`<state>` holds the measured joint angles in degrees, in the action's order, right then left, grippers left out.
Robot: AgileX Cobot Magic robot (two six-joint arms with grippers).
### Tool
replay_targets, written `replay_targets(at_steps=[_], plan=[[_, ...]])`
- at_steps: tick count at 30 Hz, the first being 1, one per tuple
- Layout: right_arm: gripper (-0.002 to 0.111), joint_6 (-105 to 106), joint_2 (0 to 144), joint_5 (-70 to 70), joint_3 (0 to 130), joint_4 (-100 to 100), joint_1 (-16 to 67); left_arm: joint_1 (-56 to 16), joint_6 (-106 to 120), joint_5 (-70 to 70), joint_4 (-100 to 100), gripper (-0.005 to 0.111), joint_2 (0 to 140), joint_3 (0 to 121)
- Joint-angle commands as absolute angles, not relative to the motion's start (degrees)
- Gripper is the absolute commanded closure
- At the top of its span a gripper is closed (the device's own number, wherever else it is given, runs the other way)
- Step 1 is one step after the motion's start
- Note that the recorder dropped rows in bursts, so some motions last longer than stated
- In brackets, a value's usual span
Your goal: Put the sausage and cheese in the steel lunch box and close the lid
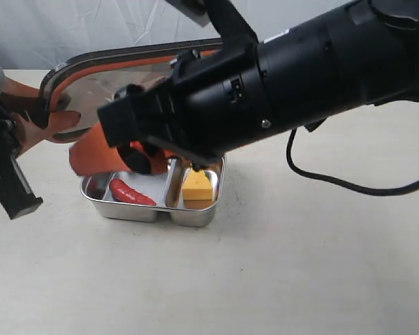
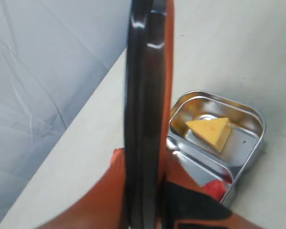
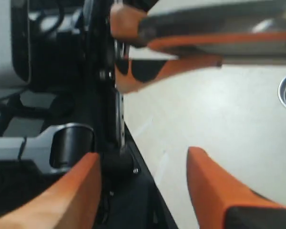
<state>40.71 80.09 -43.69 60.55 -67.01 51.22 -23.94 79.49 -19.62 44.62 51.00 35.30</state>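
The steel lunch box (image 1: 197, 216) rests on the table. The red sausage (image 1: 130, 192) lies in its larger compartment and the yellow cheese (image 1: 197, 187) in the smaller one. The dark lid (image 1: 105, 77) with its orange seal hangs tilted above the box's left side, with my left gripper (image 1: 52, 117) shut on its left edge. In the left wrist view the lid (image 2: 144, 95) is edge-on between the orange fingers, with the box (image 2: 250, 143), cheese (image 2: 210, 132) and a bit of sausage (image 2: 214, 187) beyond. My right gripper (image 1: 122, 160) hangs open under the lid, well above the box, and is empty (image 3: 143, 164).
My bulky black right arm (image 1: 300, 77) crosses the scene from the upper right and hides the box's back edge. Its cable (image 1: 349, 185) trails on the table at right. My black left wrist sits at the left edge. A white backdrop hangs behind.
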Motion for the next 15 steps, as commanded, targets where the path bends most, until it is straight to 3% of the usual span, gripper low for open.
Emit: replay_targets(at_steps=[1,8,15], plan=[[0.050,32.2,79.6,-49.4,61.0,-56.3,51.4,-24.2,79.4,-18.0,38.3,0.107,51.0,35.0],[0.050,16.4,78.5,-49.9,61.0,-32.4,50.8,-24.2,62.7,-18.3,10.5,0.107,47.8,35.0],[0.050,12.2,78.3,-47.1,60.9,-31.8,38.1,-24.2,45.8,-21.2,-11.3,0.107,38.8,31.8]])
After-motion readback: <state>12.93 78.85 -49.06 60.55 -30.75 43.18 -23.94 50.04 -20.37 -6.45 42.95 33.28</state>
